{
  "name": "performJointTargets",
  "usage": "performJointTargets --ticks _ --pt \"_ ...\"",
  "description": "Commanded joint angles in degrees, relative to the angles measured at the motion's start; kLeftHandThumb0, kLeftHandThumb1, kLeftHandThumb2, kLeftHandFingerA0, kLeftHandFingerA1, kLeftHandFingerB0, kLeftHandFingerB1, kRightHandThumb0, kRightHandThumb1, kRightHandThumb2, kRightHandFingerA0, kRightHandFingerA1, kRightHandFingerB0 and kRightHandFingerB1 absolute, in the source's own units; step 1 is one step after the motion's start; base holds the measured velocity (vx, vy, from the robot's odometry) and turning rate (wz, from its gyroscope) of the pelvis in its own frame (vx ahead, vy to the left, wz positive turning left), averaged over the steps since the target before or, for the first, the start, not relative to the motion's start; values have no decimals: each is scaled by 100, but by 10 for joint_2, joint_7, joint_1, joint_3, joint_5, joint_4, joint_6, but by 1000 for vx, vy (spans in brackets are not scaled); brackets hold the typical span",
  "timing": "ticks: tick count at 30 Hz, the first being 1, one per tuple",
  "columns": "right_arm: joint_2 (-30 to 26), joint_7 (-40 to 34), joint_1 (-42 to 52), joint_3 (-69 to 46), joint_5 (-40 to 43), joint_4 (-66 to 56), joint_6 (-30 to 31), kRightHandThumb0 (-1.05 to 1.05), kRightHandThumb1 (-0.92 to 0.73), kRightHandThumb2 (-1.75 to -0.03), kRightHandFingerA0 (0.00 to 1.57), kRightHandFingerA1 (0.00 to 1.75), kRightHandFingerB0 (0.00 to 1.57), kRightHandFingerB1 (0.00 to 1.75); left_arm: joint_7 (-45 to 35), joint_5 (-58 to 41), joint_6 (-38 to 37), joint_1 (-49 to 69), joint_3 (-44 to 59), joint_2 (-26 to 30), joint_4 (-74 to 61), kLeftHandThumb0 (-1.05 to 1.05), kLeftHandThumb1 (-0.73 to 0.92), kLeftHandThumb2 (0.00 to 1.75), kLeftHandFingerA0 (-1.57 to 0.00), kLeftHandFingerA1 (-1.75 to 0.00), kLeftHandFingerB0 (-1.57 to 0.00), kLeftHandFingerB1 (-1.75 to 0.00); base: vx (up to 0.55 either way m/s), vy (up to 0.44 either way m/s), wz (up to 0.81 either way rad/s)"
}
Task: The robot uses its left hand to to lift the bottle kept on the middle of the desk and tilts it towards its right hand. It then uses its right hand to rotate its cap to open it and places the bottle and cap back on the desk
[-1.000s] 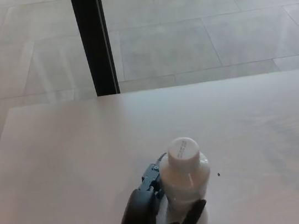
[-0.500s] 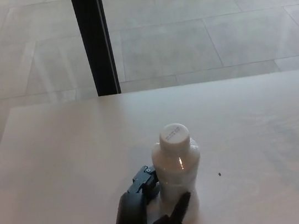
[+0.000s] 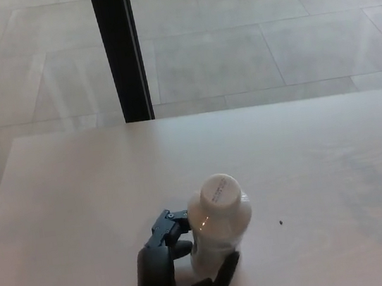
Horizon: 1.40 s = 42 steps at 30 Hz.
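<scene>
Since a second ago the bottle has come down and leftward with the left hand. From the head view, its fingers wrap the bottle's lower body; the white cap is on, and the base seems to rest on the counter, near its front middle.

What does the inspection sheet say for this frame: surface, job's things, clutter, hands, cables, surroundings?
Surface: pale desk, bare except for what follows.
Job's things: white bottle near the front middle, cap on.
Clutter: one small dark speck right of the bottle.
Hands: left hand wrapped around the bottle's lower body; right hand not in view.
Cables: a bit of black cable at the bottom edge, left of the left hand.
Surroundings: tiled floor beyond the desk; black post behind its far edge.
</scene>
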Motion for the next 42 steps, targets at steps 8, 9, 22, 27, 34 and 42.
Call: performJointTargets --ticks 8,9,22,27,34,42 --pt "-4 -17 1 10 -10 -17 16 -29 -70 -60 66 112 42 40 16 81 23 -97 -6 32 -37 -16 49 110 -88 -170 -78 -152 0 0 0" --pt "-8 -9 2 15 -12 -17 12 -30 -70 -60 65 113 41 41 -11 90 37 -109 -6 61 -52 -15 51 111 -95 -166 -82 -139 0 0 0" --pt "-34 -38 -18 136 -166 -36 -8 -43 -61 -58 71 104 50 43 -292 185 302 -238 -116 300 -185 -29 47 92 -85 -151 -89 -75 0 0 0" --pt "-24 -95 -68 192 -277 -69 -31 -52 -58 -59 69 109 54 42 -332 194 358 -241 -165 329 -196 -25 52 75 -88 -143 -89 -70 0 0 0" --pt "-5 -148 -99 288 -438 -128 -41 -52 -59 -58 63 106 54 43 -392 237 430 -254 -264 354 -177 -32 59 75 -80 -160 -79 -69 0 0 0" --pt "-6 -172 -71 358 -509 -112 -73 -56 -49 -91 71 100 47 59 -388 234 443 -243 -291 355 -171 -32 58 87 -79 -170 -75 -86 0 0 0"
